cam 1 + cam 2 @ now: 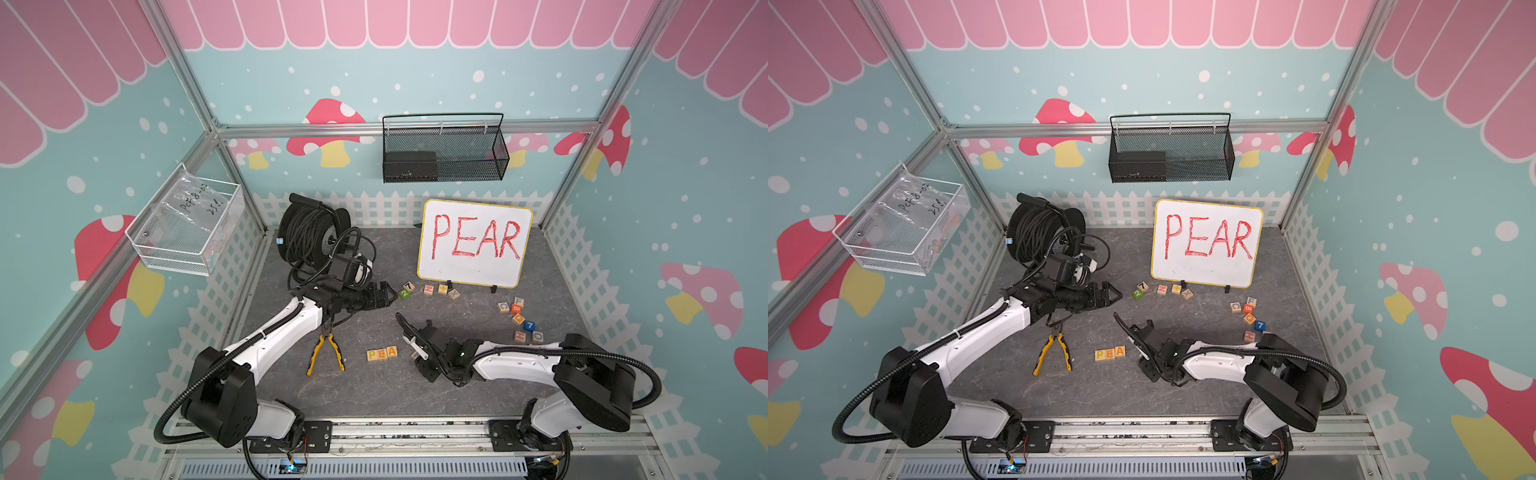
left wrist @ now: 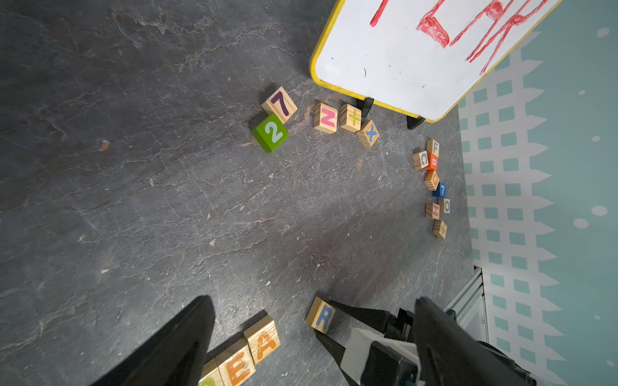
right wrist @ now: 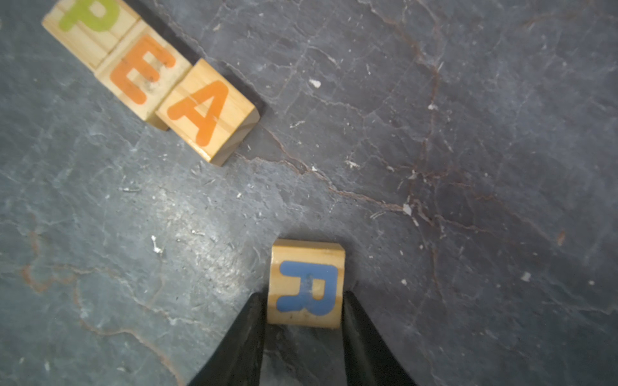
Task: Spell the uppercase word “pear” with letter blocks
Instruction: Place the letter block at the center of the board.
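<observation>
Nearest your top camera are the two white-and-black arms, so start there. Your left gripper (image 1: pixel 390 293) hangs with its jaws spread wide and nothing between them, up by the black cable reel (image 1: pixel 309 235) and well apart from the word. Your right gripper (image 3: pixel 305 294) is low over the dark slate-look tabletop (image 3: pixel 468 133), with one black finger against each side of the light-wood cube with the blue R (image 3: pixel 306 280). Whether the fingers press the cube or only flank it, you cannot tell.

Behind stands the yellow-edged whiteboard with PEAR in red (image 1: pixel 473 243). The yellow-handled pliers (image 1: pixel 326 353) lie near the row's P end. Three light-wood cubes touch in a line: yellow-green P (image 3: pixel 90 30), orange E (image 3: pixel 142 73), orange A (image 3: pixel 205 110).

Your key relation is that the R lies just past the A end of that line. It is near, with bare table between, and it is turned askew to the row's long axis. Expect the next move to need a short slide toward the A and a twist to square it. Your right arm is plainly the nearer.
</observation>
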